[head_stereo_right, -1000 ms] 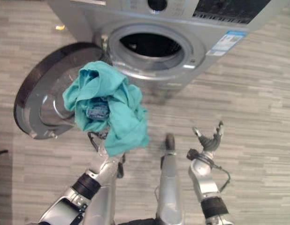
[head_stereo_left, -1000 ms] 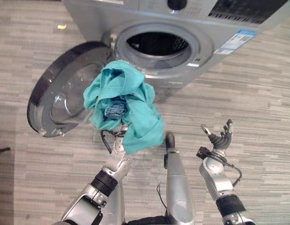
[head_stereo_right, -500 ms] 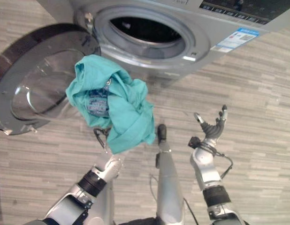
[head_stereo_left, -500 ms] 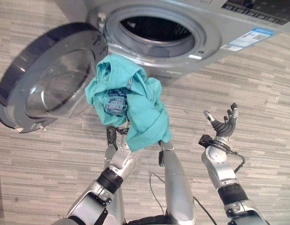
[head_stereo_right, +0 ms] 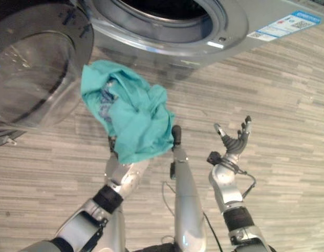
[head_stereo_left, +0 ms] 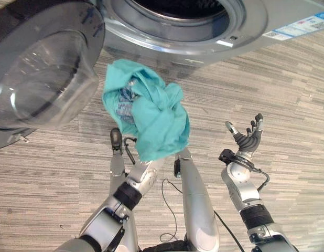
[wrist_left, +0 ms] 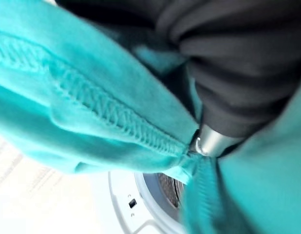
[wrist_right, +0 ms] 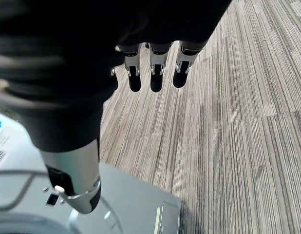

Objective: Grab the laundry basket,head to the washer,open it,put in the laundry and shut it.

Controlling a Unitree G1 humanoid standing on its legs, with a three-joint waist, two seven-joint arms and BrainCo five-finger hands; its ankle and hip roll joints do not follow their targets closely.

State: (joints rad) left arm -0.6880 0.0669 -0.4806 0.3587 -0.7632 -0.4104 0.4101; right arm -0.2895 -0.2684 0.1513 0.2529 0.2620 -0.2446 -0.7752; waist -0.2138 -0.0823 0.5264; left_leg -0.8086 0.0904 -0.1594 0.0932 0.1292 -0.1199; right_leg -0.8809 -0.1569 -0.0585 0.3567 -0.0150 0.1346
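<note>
Left hand (wrist_left: 209, 141) holds up a bunched teal garment (head_stereo_left: 149, 115), fingers wrapped in cloth, below the washer's (head_stereo_left: 288, 18) open door (head_stereo_left: 41, 73) — right hand (head_stereo_left: 246, 142) spread, empty.

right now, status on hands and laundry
Left hand shut on teal garment, below washer opening. Right hand open, empty. Door open, path clear.

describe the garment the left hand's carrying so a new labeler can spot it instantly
Start at the washer with its round door swung open. Just below the opening, the left hand holds up a bunched teal cloth. It is the one bright, soft thing against grey floor and metal.
</note>
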